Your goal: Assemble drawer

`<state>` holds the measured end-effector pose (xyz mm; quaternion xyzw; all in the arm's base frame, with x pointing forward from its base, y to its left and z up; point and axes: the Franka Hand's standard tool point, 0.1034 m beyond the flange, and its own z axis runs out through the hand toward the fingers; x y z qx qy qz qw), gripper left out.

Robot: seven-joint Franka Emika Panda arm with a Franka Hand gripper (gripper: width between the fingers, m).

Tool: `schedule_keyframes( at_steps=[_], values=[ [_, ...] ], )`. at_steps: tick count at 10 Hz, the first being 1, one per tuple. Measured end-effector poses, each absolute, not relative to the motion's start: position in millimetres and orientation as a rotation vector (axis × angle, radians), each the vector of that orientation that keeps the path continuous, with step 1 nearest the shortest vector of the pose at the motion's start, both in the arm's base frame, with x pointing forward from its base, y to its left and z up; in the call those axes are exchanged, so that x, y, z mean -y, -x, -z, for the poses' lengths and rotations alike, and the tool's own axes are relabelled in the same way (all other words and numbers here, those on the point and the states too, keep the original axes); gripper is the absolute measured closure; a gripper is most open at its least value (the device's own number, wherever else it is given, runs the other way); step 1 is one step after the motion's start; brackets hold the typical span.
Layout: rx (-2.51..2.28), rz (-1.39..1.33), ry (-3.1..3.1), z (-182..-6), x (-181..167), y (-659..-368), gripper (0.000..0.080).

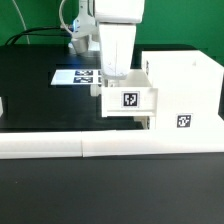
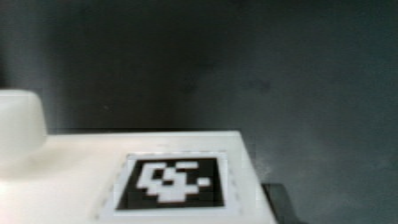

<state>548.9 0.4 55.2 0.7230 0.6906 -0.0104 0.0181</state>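
Observation:
The drawer's tall white shell point(image 1: 185, 85) stands on the exterior view's right, with a tag on its front. One small white tray point(image 1: 130, 98), with a tag on its side and a knob at its outer end, hangs level off the table, its inner end at the shell's open side. My gripper point(image 1: 114, 78) comes straight down onto the tray's top edge and looks shut on its wall. The wrist view shows the tray's tagged face point(image 2: 173, 180) close up and its knob point(image 2: 16, 125); my fingertips are hidden there. A second tray cannot be made out.
The marker board point(image 1: 78, 76) lies on the black table behind the tray. A long low white border wall point(image 1: 90, 148) runs along the front. Part of a white object point(image 1: 2, 104) shows at the exterior view's left edge.

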Motion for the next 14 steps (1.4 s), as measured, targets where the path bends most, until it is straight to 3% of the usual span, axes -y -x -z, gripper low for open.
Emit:
schedule_keyframes(
  at_steps=[14],
  values=[
    [-2.226,0.048,-2.171,-53.7,-5.5,-553.3,0.0757]
  ],
)
